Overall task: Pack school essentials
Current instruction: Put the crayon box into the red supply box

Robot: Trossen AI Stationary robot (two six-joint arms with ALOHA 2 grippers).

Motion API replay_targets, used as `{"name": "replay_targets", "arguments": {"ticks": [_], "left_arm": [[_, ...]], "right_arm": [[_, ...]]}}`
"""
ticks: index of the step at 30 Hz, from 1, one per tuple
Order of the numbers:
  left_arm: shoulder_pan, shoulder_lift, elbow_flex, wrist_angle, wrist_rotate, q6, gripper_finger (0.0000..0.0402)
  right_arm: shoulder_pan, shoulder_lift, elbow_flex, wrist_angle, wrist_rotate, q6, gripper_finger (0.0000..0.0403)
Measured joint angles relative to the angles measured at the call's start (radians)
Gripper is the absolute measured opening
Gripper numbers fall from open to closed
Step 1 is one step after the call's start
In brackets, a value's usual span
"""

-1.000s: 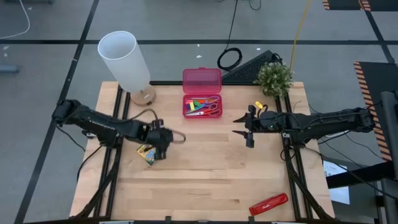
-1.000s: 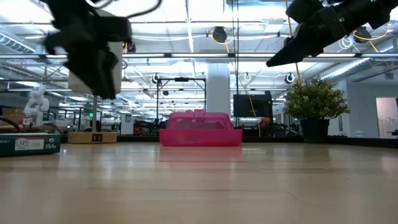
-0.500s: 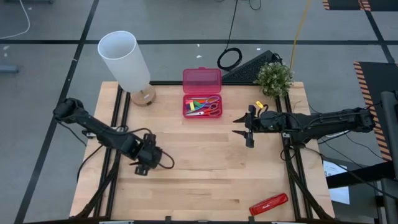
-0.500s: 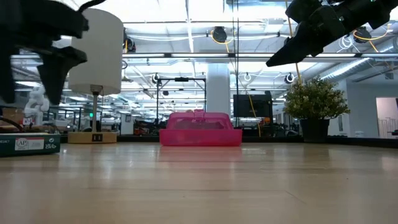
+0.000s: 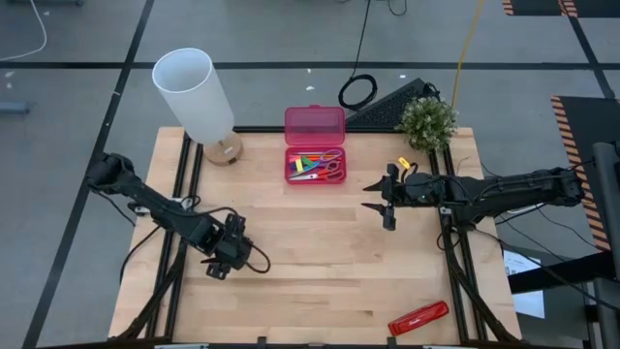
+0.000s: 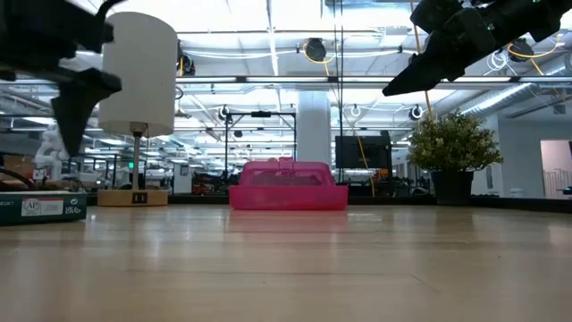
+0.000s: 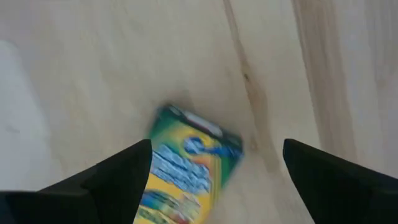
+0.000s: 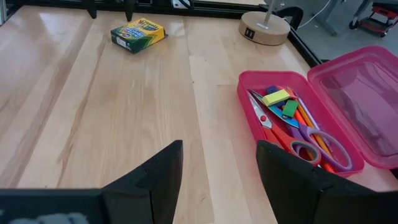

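Left wrist view showed the left gripper [image 7: 214,171] spread open over the crayon box [image 7: 186,168], apparently lined up to grasp it, while the right gripper [image 5: 386,206] waited open beside the pink case [image 5: 315,165].

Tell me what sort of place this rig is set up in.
Probably a large robotics lab or industrial workspace: the low view shows an open hall with ceiling light strips and a central pillar behind the wooden table, with marked floor lines around it.

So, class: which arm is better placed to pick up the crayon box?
Left. Its open pincer hangs right above the crayon box; the right pincer waits beside the pink case.
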Motion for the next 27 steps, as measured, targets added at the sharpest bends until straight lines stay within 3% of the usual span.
{"name": "replay_targets", "arguments": {"ticks": [3, 7, 27], "left_arm": [[0.000, 0.041, -0.001, -0.022, 0.050, 0.051, 0.0378], [0.001, 0.072, -0.001, -0.039, 0.024, 0.096, 0.0397], [0.132, 0.113, -0.028, -0.086, 0.048, 0.356, 0.0400]], "right_arm": [[0.000, 0.000, 0.000, 0.000, 0.000, -0.001, 0.0196], [0.000, 0.000, 0.000, -0.001, 0.000, 0.000, 0.0196], [0.000, 0.000, 0.000, -0.006, 0.000, -0.004, 0.0196]]}}
